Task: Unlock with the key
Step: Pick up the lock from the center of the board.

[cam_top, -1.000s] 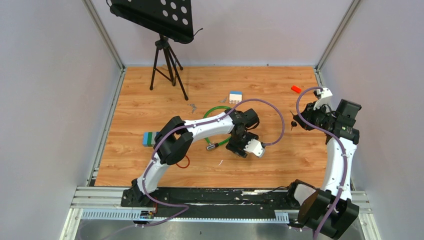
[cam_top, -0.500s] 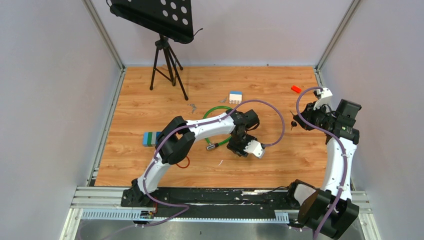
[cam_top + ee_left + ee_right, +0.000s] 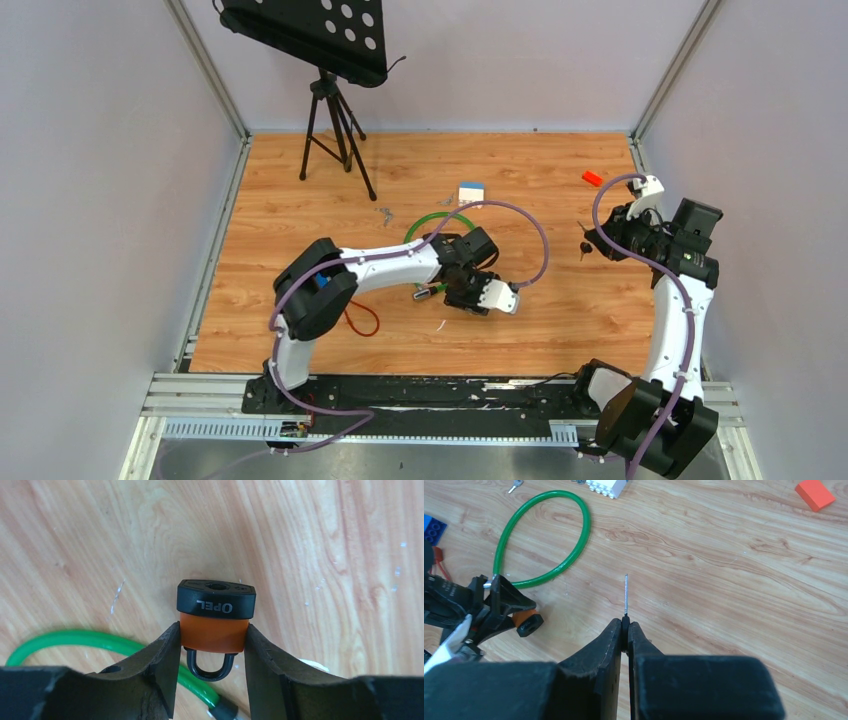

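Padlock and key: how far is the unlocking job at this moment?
Done: the right gripper is shut on the key, blade pointing forward. In hand: the left gripper clamps the orange padlock by both sides, with its keyhole end exposed. Left: key and padlock are far apart, the keyhole is empty, and the shackle is not yet released.

One padlock, two black-headed keys, one green cable, one tripod, three blocks (only one red).
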{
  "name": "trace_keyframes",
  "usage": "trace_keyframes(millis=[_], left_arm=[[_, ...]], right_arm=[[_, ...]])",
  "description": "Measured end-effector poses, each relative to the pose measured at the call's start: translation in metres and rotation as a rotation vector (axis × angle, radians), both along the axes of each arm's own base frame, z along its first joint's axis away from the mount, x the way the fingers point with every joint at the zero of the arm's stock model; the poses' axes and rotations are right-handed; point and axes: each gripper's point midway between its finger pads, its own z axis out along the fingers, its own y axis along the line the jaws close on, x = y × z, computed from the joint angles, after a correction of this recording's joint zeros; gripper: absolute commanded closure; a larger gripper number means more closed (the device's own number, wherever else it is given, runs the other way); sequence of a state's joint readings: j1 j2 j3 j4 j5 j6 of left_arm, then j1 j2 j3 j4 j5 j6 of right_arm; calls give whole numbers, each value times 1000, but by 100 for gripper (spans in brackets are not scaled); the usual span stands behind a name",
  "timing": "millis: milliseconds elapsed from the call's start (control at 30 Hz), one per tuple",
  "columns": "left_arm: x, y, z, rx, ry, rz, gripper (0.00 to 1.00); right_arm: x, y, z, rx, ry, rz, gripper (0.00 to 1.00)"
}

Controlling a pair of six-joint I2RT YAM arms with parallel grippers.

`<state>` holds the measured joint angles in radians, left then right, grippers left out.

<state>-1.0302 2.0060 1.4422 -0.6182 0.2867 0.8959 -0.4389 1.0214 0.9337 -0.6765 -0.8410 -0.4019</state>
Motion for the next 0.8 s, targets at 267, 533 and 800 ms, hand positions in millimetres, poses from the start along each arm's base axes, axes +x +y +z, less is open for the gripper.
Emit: trace_keyframes(millis=[267,533,800], left_arm=[[-14,5,83,-220,-29,96,100],[-47,34,176,-482,-49,93,100],[-49,66,204,-615,-65,127,100]], right_arm=[[-12,31,7,53,-25,146,100],[-37,92,13,58,-56,447,100],[-89,173,22,23,-106,852,100]])
